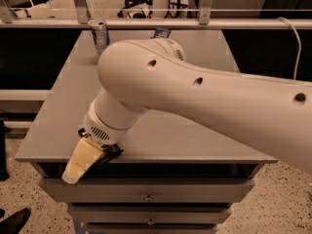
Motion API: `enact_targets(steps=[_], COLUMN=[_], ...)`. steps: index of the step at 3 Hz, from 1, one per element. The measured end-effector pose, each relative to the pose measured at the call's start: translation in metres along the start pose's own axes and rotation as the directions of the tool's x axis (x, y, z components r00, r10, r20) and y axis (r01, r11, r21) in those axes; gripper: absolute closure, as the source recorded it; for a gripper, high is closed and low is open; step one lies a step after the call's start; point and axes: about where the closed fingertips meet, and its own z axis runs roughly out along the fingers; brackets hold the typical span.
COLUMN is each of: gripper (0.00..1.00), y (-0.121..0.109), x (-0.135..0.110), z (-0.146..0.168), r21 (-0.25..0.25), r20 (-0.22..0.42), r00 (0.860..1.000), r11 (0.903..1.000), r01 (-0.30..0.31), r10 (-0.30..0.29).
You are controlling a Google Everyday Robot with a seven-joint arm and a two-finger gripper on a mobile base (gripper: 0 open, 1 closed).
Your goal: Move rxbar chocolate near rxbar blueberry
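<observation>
Gripper sits low at the front-left corner of the grey tabletop, its cream tip hanging past the edge over the drawers. Can't tell whether it is open or closed (the wrist blocks the view). Rxbar chocolate is mostly hidden under the wrist; only a dark sliver shows just beside the gripper at the front edge, and it is not held. Rxbar blueberry lies at the far edge of the tabletop, well apart from the gripper. Silver can stands upright at the far left, near the blueberry bar. The big white arm crosses the tabletop from the right.
</observation>
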Motion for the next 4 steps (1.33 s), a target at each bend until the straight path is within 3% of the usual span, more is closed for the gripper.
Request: enact_targets(steps=[2,4], gripper=[0.49,0.96], y=[-0.0119,-0.0118], x=[0.0025,-0.0023], z=[0.0182,0.0103], r21=[0.035,0.036], r20=[0.016,0.016], r00=[1.0,1.0], r11=[0.999,0.999], r01=[-0.026,-0.027], r10=[0.026,0.026])
